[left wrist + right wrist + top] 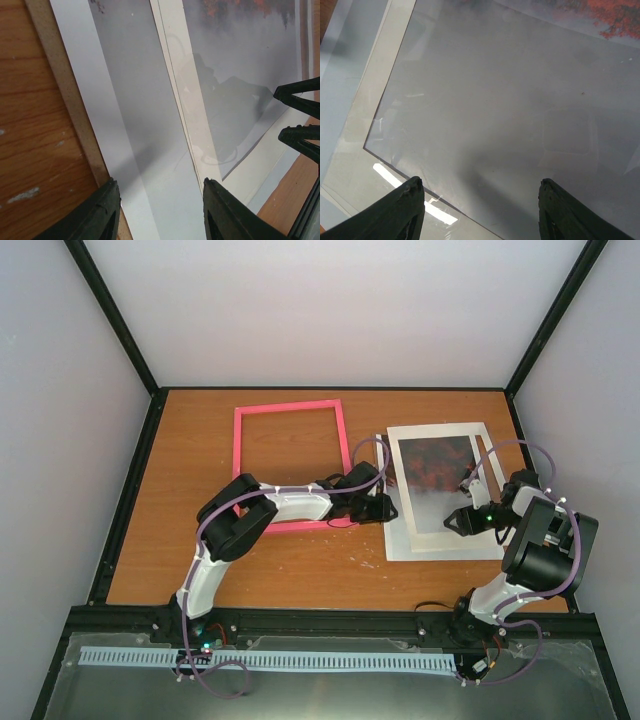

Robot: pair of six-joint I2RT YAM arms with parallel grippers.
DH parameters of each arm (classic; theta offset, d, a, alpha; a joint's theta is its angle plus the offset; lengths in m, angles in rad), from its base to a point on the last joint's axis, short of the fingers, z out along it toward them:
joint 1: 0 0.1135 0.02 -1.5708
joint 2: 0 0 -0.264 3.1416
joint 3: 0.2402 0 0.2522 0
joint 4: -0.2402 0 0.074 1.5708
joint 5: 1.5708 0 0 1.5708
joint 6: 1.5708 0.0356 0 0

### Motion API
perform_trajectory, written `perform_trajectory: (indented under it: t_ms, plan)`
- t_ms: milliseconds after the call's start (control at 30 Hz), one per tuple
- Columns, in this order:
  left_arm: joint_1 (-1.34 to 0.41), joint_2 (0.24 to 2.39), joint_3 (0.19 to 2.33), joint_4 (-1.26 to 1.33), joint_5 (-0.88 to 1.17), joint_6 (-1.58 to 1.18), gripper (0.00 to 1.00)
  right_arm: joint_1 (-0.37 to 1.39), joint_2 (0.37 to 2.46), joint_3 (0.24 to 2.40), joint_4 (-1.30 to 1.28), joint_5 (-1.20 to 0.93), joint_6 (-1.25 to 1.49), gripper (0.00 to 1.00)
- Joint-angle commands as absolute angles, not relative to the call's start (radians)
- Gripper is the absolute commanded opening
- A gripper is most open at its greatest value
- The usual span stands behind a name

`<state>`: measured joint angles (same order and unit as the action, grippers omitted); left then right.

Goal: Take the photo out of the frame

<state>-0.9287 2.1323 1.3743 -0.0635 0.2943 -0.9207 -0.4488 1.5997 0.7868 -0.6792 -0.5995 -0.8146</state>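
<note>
The pink frame (pixel 290 408) lies flat at the table's back centre, with bare table showing through its opening. The photo (pixel 433 478), dark red-black at the far end and pale grey near, lies to its right on white mat sheets (pixel 440 545). My left gripper (pixel 388 504) is open and empty at the stack's left edge. In the left wrist view it (pixel 160 200) hovers over a white sheet (pixel 125 115), with the photo (pixel 240 60) to the right. My right gripper (pixel 453 523) is open over the photo's pale near end (pixel 510 100); in the right wrist view it (pixel 480 197) holds nothing.
A beige board edge (pixel 62 90) runs under the white sheet's left side, with the wooden table (pixel 30 125) beyond. A cream mat (pixel 367 115) borders the photo. The right gripper (pixel 281 114) shows in the left wrist view. Black rails (pixel 130 490) edge the table.
</note>
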Motion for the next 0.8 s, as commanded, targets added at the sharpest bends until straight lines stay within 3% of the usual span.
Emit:
perform_trajectory:
  t_ms: [0,767]
  plan:
    - [-0.941,2.124,1.365,-0.081,0.279,-0.935,0.47,-0.437,1.651,0.758,-0.701,-0.52,-0.801,0.62]
    - [-0.931,2.264,1.477,-0.069,0.299,-0.927,0.51,-0.437,1.649,0.757,-0.7,-0.52,-0.801,0.62]
